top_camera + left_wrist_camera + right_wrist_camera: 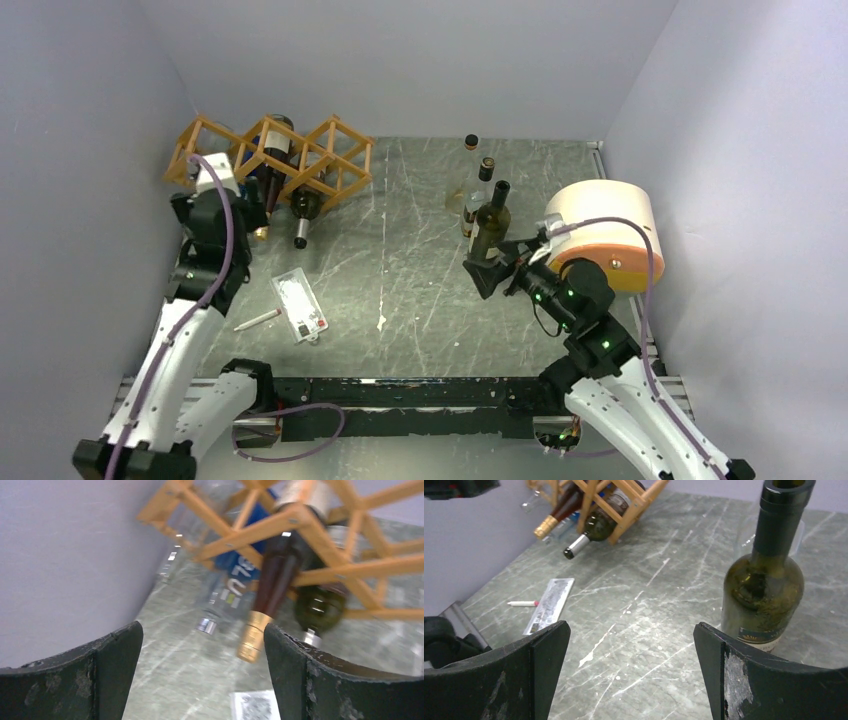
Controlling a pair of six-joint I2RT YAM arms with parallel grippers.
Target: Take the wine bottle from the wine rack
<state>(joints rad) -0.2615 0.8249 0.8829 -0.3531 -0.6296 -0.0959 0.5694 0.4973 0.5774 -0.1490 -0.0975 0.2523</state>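
left tool [201, 630] wide open with nothing in it, pointed just left of the gold-capped wine bottle [274, 575] lying neck-out in the wine rack [250, 533], far left of the counter [170, 680]; right tool [631, 627] gaping too, empty, beside a standing green bottle [764, 590]

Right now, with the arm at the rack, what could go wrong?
The open left fingers point just left of a gold-capped bottle packed beside a green bottle; pulling one may drag the other out. The wooden rack could slide. The right fingers sit close to a standing bottle and might knock it.
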